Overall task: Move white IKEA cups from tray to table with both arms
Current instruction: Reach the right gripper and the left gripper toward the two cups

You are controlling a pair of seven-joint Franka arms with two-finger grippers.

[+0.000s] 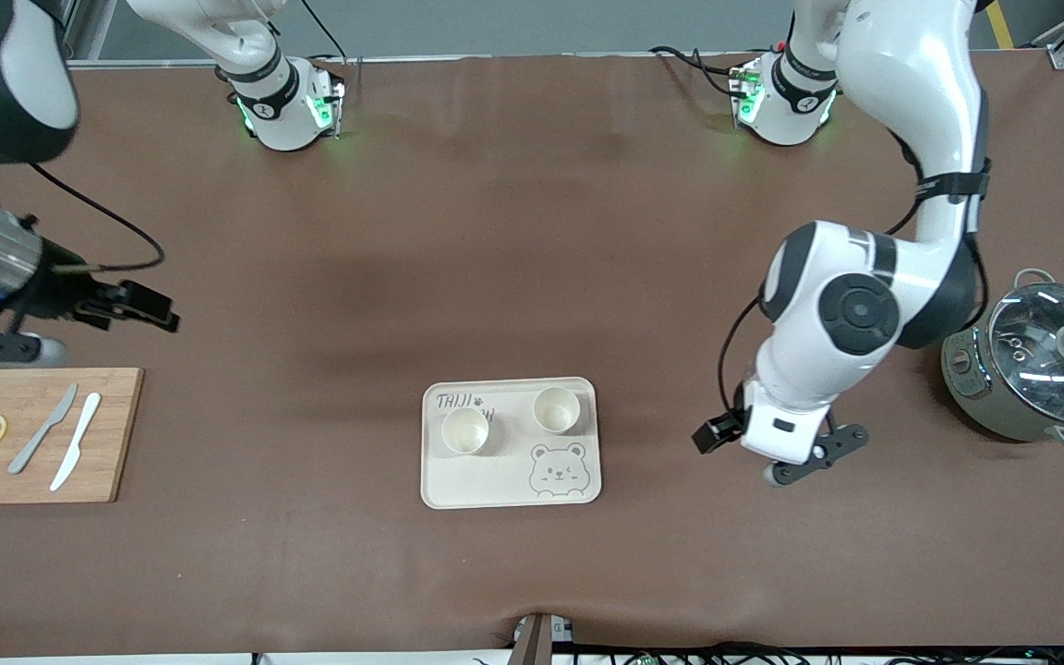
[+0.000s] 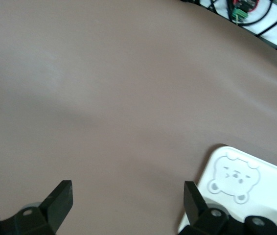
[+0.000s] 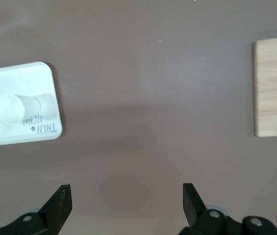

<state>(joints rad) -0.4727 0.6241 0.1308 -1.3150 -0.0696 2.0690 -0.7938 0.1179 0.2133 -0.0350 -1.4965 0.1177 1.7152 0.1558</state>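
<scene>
Both white IKEA cups [image 1: 465, 430] [image 1: 556, 410] stand in the tray [image 1: 495, 485]. The left gripper [image 2: 127, 196] hangs wide open and empty just beside the tray's bear-face corner. The right gripper [image 3: 126, 201], also wide open and empty, is over bare table [image 1: 532, 231] between tray and cutting board [image 1: 107, 443].

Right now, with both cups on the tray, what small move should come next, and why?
Probably bring the left gripper over the cup nearer its end of the tray. It hangs open beside the tray, closer than the open right gripper, which is up by the cutting board. The other cup also stands untouched on the tray.
</scene>
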